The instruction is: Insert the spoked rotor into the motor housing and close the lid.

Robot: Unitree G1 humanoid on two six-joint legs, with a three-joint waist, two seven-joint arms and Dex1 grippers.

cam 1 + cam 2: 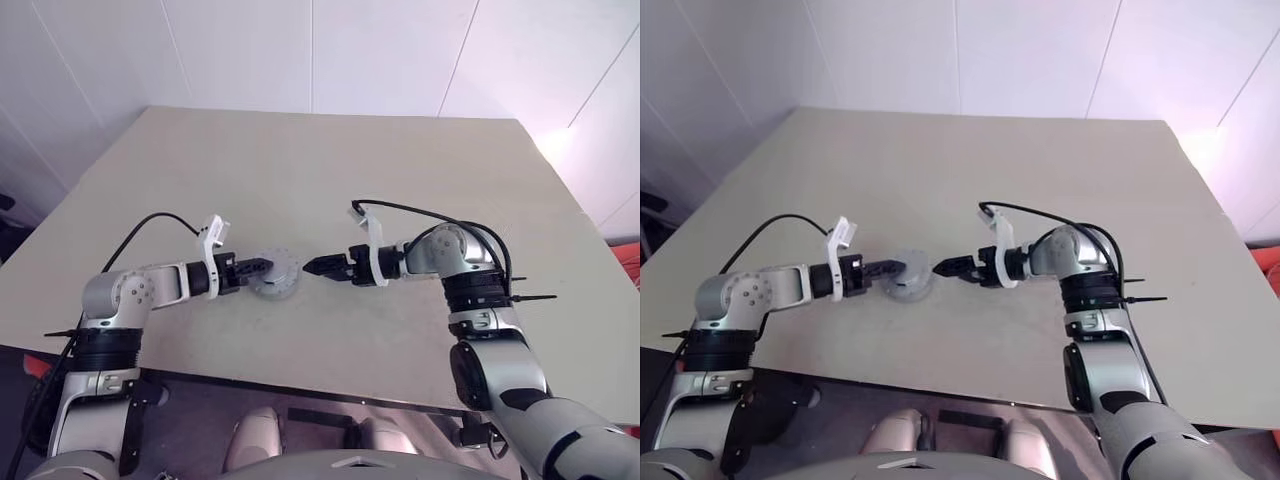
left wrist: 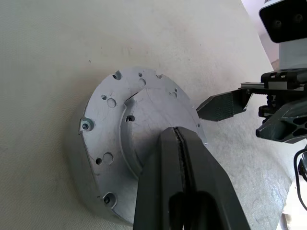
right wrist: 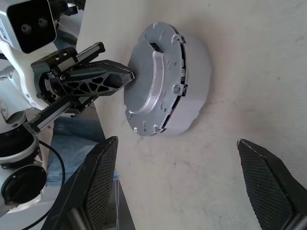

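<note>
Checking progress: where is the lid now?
The lid sits closed on the motor housing, mid-table near the front, between the left gripper and right gripper.

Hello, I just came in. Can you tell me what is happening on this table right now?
The robot works on a round grey motor assembly that sits on the beige table. The lid is already on the housing. The left gripper, shut, rests its tips on the lid's top. The right gripper is open just beside the assembly, on the opposite side, without touching it.
</note>
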